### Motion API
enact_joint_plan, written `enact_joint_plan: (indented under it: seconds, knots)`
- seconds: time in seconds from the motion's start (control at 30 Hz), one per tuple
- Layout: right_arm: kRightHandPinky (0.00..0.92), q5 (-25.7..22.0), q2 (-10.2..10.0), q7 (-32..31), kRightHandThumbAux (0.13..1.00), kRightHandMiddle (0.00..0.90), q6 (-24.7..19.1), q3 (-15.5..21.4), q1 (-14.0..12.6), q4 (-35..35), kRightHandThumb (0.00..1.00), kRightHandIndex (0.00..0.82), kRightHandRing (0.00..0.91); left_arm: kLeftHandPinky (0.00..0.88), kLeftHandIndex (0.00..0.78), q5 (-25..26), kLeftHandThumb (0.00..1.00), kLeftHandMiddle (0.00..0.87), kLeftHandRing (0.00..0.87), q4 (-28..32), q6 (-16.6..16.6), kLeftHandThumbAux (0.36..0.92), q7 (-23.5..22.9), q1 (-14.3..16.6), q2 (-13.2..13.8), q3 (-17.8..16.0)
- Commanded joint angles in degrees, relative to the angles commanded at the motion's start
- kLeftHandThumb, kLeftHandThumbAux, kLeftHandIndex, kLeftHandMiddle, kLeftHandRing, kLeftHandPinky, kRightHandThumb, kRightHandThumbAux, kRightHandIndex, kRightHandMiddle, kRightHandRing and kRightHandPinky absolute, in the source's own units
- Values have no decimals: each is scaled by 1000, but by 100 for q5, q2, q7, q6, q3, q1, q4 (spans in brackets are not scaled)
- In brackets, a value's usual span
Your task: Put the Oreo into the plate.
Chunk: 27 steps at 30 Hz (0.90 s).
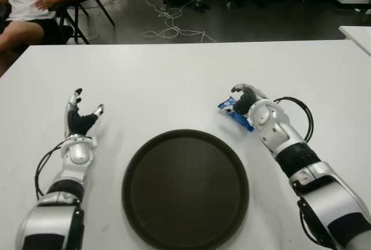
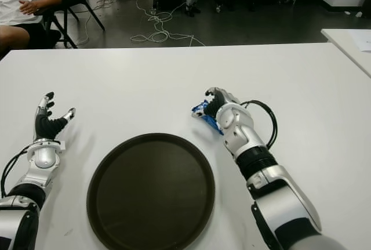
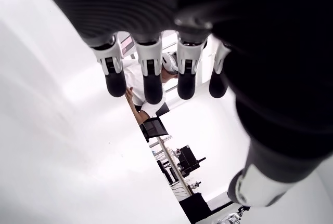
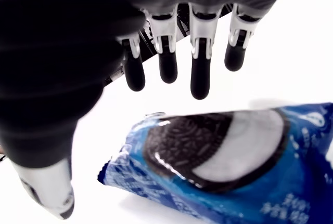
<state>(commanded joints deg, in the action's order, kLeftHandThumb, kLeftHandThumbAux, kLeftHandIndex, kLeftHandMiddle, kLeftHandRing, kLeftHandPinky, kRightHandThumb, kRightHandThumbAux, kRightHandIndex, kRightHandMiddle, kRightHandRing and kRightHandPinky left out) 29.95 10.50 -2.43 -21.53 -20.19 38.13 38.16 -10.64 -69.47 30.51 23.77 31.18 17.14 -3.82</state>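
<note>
The Oreo (image 1: 231, 110) is a blue packet lying on the white table (image 1: 174, 76), just past the right rim of the round dark brown plate (image 1: 185, 192). My right hand (image 1: 240, 100) hovers over the packet's right end. In the right wrist view its fingers (image 4: 200, 78) are spread above the Oreo (image 4: 223, 161) and the thumb stands off to the side, so nothing is gripped. Nothing lies on the plate. My left hand (image 1: 87, 102) shows to the left of the plate, open, with its fingers pointing up and away.
A person (image 1: 29, 6) sits on a chair beyond the table's far left corner. Cables (image 1: 168, 24) lie on the floor behind the table. The corner of another white table (image 1: 356, 32) shows at the far right.
</note>
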Motion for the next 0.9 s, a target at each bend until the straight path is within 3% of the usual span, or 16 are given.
enact_joint_plan:
  seconds: [0.1,0.13,0.17,0.23,0.33,0.5,0.73,0.83,0.9]
  knots:
    - [314,16,4,95,771,286,48,1,-24,-4,5,393,257,52,74,-3,0,100,72,1,4,736,1,-2,3,2]
    - [402,19,0,125,789,374,60,1,-26,3,53,443,322,52,74,-4,0,101,72,2,6,740,0,-3,3,3]
    - [434,10,-9,180,796,406,84,16,-29,21,72,461,345,52,74,-6,0,101,72,2,6,741,0,-4,5,4]
    - [600,-20,-28,258,814,570,117,48,-34,44,173,551,534,52,75,-9,0,104,74,0,3,742,2,-4,7,7]
    - [700,-87,-64,353,825,702,159,119,-47,54,278,631,683,50,78,-21,0,107,77,-4,-9,743,11,-1,12,15]
    - [750,-218,-100,517,834,771,334,242,-89,105,332,676,759,49,74,-20,0,103,73,4,-6,752,-2,-10,8,19]
    - [757,-166,-117,614,823,794,332,240,-74,180,329,676,779,52,69,-6,0,95,69,-6,-5,757,-27,-7,6,10]
    - [545,-142,-118,642,782,612,310,234,-71,185,193,490,610,56,70,-3,0,94,69,-10,3,753,-31,-8,4,7]
    - [304,-101,-101,661,733,369,311,201,-72,192,85,279,376,52,70,0,0,93,67,-5,9,750,-30,-12,4,4]
